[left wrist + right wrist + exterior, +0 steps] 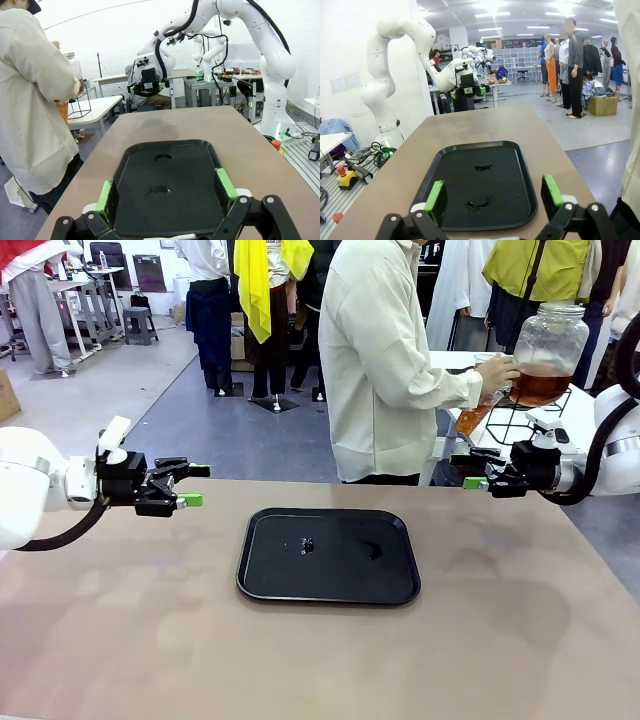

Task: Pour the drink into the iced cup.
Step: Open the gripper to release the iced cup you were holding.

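The drink (pixel 540 387) is amber liquid in the bottom of a big clear lidded jar (pixel 549 340) on a wire stand on a side table at the far right. A person in a cream shirt (pixel 385 360) stands there with a hand (pixel 500 373) at the jar. Something amber (pixel 471 420) shows under that hand. I cannot make out the iced cup for sure. My left gripper (pixel 191 485) hovers open at the table's left and my right gripper (pixel 474 469) open at its right, both empty. Each faces the black tray (pixel 195 150) (pixel 512 155) between open green pads (pixel 105 195) (pixel 435 196).
The black tray (pixel 400 585) lies mid-table with two small wet spots. The person stands just past the far edge, turned to the white side table (pixel 590 410). Bare brown tabletop (pixel 150 640) surrounds the tray.
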Available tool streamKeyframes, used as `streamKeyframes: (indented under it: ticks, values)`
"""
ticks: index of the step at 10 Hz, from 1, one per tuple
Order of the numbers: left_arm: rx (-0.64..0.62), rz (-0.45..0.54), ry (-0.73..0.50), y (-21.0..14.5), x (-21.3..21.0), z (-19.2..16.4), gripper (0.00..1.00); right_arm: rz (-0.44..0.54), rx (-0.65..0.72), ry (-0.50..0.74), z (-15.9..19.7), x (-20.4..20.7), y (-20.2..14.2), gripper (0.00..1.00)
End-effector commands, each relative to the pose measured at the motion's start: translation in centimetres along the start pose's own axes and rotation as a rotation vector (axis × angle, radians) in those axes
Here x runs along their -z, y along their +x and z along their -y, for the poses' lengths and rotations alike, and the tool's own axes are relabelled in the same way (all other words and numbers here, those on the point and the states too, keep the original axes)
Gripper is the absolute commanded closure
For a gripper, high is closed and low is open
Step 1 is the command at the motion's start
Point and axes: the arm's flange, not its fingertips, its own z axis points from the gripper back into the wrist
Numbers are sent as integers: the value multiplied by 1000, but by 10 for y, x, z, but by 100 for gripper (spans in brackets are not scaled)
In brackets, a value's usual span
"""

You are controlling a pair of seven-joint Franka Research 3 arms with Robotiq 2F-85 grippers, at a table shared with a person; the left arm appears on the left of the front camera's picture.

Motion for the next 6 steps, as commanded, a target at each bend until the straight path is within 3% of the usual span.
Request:
streamKeyframes:
  ticks: [1,6]
  values:
    - [3,-6,3,2,1,-2,0,-1,2,1,0,1,2,0]
    - [3,-6,3,2,1,-2,0,-1,2,1,0,1,2,0]
